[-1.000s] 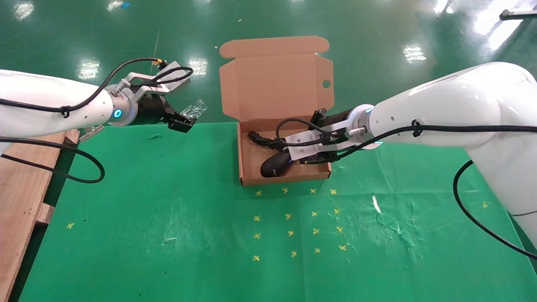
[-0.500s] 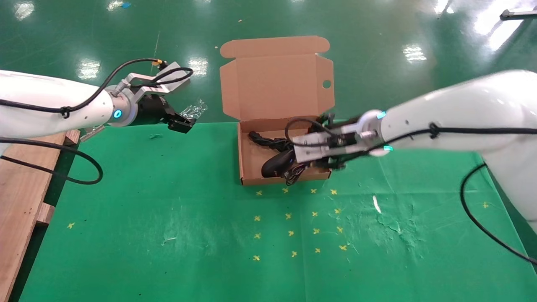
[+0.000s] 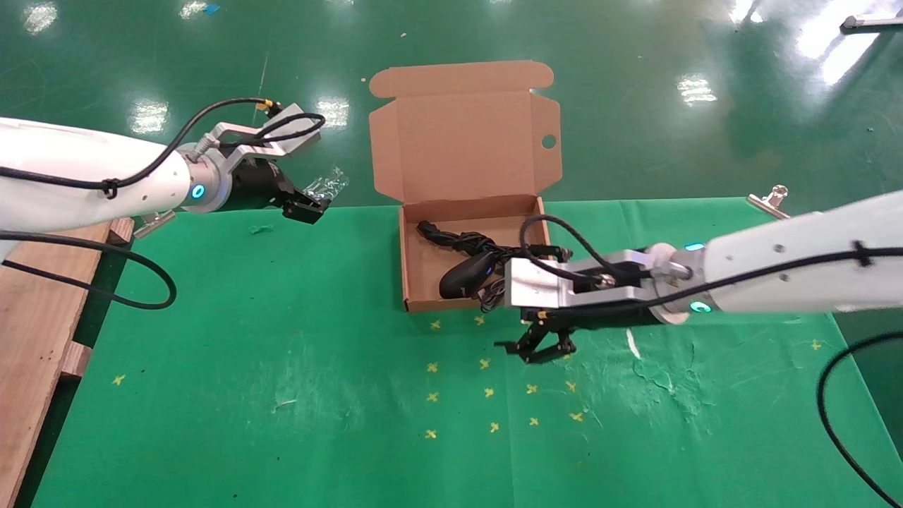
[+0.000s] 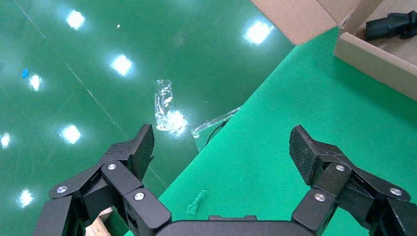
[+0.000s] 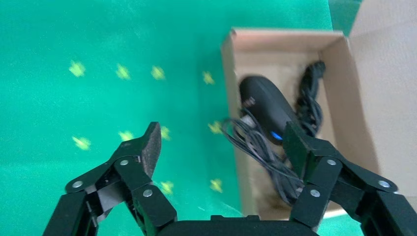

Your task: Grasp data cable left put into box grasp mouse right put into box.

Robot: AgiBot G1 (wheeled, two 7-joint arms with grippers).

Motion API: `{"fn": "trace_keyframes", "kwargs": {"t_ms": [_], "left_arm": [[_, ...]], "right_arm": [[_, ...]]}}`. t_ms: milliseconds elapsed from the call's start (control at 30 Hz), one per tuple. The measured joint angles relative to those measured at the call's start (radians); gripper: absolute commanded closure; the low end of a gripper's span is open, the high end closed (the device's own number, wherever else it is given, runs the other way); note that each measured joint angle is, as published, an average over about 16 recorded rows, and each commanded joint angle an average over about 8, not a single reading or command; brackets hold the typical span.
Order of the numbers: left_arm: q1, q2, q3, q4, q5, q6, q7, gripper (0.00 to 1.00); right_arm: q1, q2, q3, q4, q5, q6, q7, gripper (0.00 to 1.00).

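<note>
Head view showed mouse (image 3: 466, 274) and data cable (image 3: 451, 238) lying in the box (image 3: 415, 271) at frame centre, task seemingly finished, with right gripper (image 3: 540, 347) and left gripper (image 3: 305, 209) wide open, empty.

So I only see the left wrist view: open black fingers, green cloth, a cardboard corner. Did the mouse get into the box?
Observer: Yes, the glossy black oval mouse lies inside the shallow brown cardboard box, near its front wall.
Operator: And its wire?
Observer: The thin black wire spills out over that front wall.
Operator: Where's the other arm?
Observer: The right gripper hangs open and empty above the green cloth, just in front of the box; your left gripper is parked off the box's left.
</note>
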Motion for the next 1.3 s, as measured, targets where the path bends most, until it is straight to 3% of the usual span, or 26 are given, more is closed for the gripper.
{"fn": "trace_keyframes", "kwargs": {"t_ms": [833,1300], "left_arm": [[0.007,-0.005,-0.010,-0.006,-0.013,0.009,0.008,0.00],[0.114,-0.084,-0.164,-0.091,-0.218,0.143,0.135,0.00]], "right_arm": [[-0.223,0.259,0.257,0.097,0.619,-0.169,0.033,0.00],[-0.333,0.388,0.384,0.144,0.926,-0.253,0.049,0.00]]}}
